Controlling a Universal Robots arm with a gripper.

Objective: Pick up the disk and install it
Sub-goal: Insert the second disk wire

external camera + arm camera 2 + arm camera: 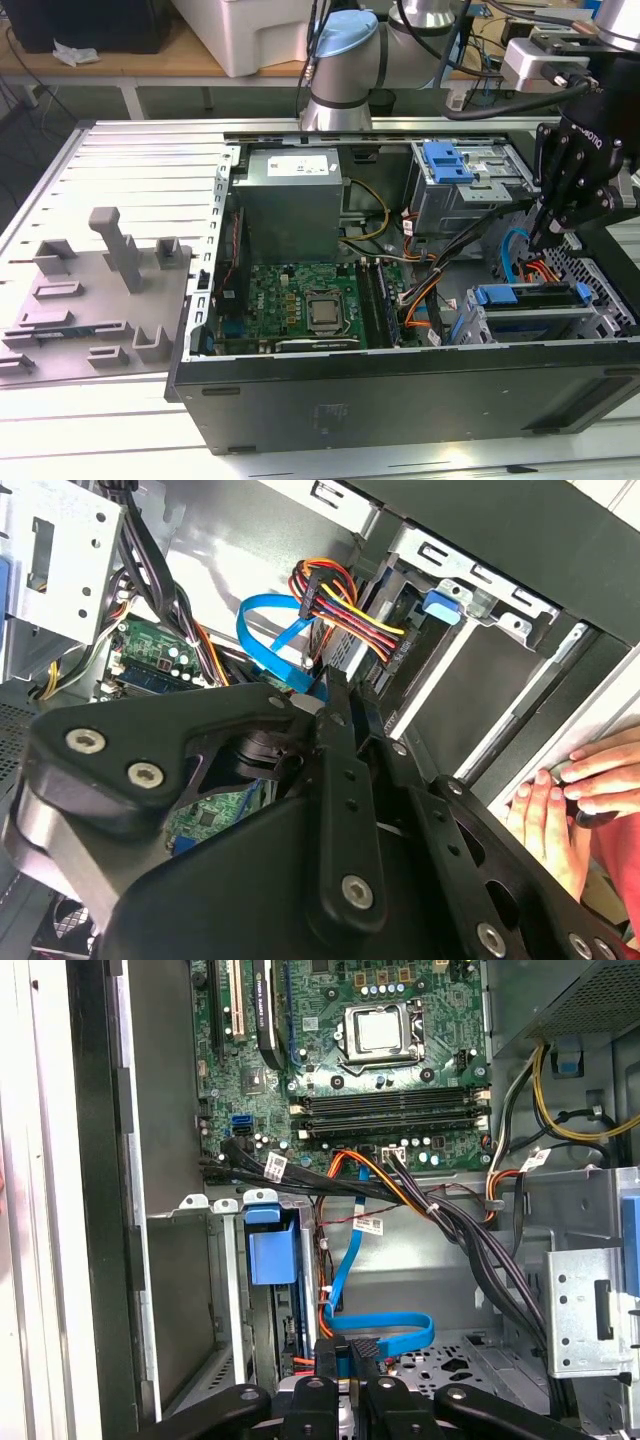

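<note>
The disk (530, 297) sits in the drive cage at the front right corner of the open computer case (400, 380), its blue carrier frame showing along the top. In the first wrist view its blue carrier end (272, 1250) stands in the bay slot. My gripper (541, 240) hangs just above and behind the cage, over the blue data cable (512, 250). Its fingers are closed on something between them in both wrist views, the gripper (350, 1352) (335, 692) close to the red, yellow and orange power leads (345, 605).
A second cage with a blue latch (447, 160) stands at the back right, next to the grey power supply (292, 200). The motherboard (300, 305) lies in the middle. A person's hands rest at the table edge. Grey fixtures (120, 250) stand on the table at the exterior view's left.
</note>
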